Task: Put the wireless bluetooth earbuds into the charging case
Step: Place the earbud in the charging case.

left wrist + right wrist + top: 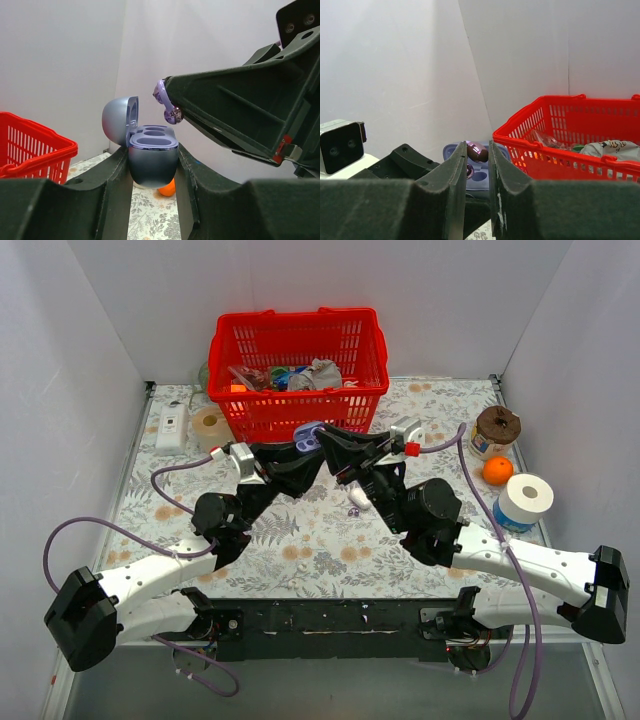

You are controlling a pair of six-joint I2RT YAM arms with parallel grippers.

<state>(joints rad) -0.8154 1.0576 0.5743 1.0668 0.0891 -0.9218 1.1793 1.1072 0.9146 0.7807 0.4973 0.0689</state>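
Observation:
The charging case [152,160], lavender-blue with its lid [117,120] swung open, is held above the table with my left gripper [152,153] shut on its body. In the top view the case [308,432] sits in front of the basket, where both grippers meet. My right gripper [477,151] is shut on one purple earbud [479,151] at its fingertips. That earbud [168,106] hangs just above and to the right of the case's open slots, not touching them. From the right wrist the case [482,175] shows behind the fingers. The other earbud lies on the cloth, just below the white capsule in the top view.
A red basket [300,370] of clutter stands right behind the grippers. A white capsule [359,498] lies on the floral cloth under the right arm. A jar [496,428], an orange [497,471] and a tape roll [525,498] line the right edge; a white remote [172,428] lies far left.

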